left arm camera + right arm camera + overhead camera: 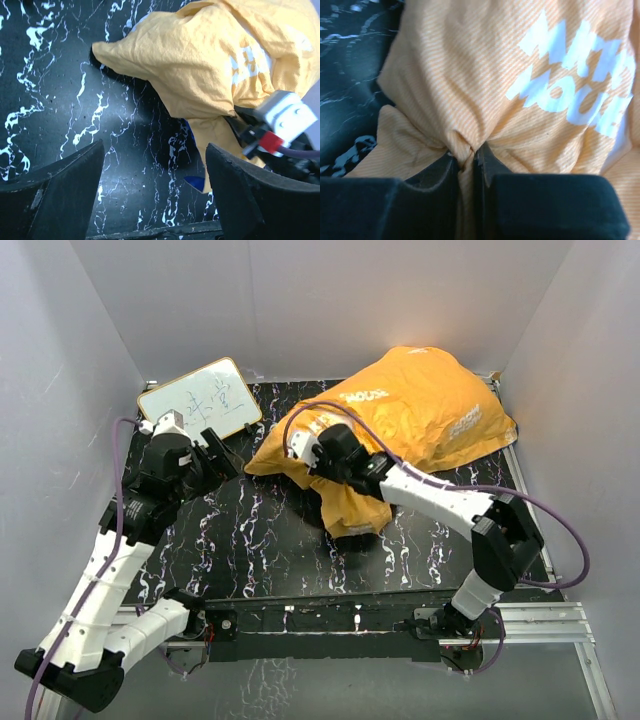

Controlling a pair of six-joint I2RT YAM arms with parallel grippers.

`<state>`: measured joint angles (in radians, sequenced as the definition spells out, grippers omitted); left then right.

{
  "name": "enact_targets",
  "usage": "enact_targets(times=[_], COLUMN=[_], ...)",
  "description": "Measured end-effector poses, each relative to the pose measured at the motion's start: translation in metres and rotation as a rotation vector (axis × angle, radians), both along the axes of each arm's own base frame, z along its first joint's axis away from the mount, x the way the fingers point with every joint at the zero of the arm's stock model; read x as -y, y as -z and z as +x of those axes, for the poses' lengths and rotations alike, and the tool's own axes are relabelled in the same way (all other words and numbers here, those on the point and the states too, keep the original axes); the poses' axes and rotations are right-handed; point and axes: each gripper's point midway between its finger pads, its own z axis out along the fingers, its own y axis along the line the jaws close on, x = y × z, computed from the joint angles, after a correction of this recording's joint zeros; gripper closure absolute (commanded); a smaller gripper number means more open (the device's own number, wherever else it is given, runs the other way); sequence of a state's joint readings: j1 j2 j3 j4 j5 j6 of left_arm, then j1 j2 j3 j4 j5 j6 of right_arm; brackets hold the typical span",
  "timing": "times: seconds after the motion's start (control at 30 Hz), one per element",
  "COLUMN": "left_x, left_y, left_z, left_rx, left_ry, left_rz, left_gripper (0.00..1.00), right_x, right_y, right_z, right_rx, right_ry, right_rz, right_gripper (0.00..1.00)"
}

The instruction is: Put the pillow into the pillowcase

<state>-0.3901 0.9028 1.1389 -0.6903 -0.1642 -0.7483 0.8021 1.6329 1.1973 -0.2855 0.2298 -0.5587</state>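
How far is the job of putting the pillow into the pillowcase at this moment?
Mostly done, it seems: the orange-yellow cloth pillowcase bulges full and no white pillow lies outside. In hand: the right gripper has its jaws shut on a fold of it. The left gripper hangs open. Left: perhaps tidying the loose near end.

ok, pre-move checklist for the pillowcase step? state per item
1. Right tool grips the floppy orange-yellow cloth pillowcase: ok, shut on a pinched fold.
2. Left tool free: ok, open and empty above the black marbled table, beside the cloth's corner.
3. Plump white pillow fully inside: cannot tell; the case bulges, but no pillow shows.
4. Opening located: cannot tell; only a blue scrap peeks from under the cloth.
5. Right arm's purple cable clear of the cloth: not ok, it lies across the case.
6. White framed whiteboard out of the way: ok, far left corner.
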Motion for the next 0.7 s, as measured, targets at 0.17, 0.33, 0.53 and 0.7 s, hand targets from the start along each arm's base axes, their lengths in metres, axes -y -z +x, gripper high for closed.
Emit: enact_targets(times=[0.17,0.33,0.53,0.7], left_x=[-0.005,-0.023,-0.042,-0.04], left_y=[-0.035,-0.088,-0.119,-0.119], left_z=[0.004,0.002,-0.003,0.0], left_rx=[0.107,0.295,0.422,0.433], left_ry=[0.001,-0.051,-0.125,-0.121], left_rz=[0.018,0.028,0.042,0.037], left_gripper=[0.22,0.23,0.23,0.23], right_x=[-0.018,-0.045,-0.006,0.072], right_y=[-0.077,-0.266,-0.497,-0.514], right_z=[-0.011,-0.017,-0.081,-0.07], right_rx=[-0.083,0.115,0.662,0.848], right_ry=[-0.196,-0.338,-0.474,-0.293], right_rz=[0.116,0.403,0.738,0.679], right_gripper=[0.92,0.92,0.92,0.92])
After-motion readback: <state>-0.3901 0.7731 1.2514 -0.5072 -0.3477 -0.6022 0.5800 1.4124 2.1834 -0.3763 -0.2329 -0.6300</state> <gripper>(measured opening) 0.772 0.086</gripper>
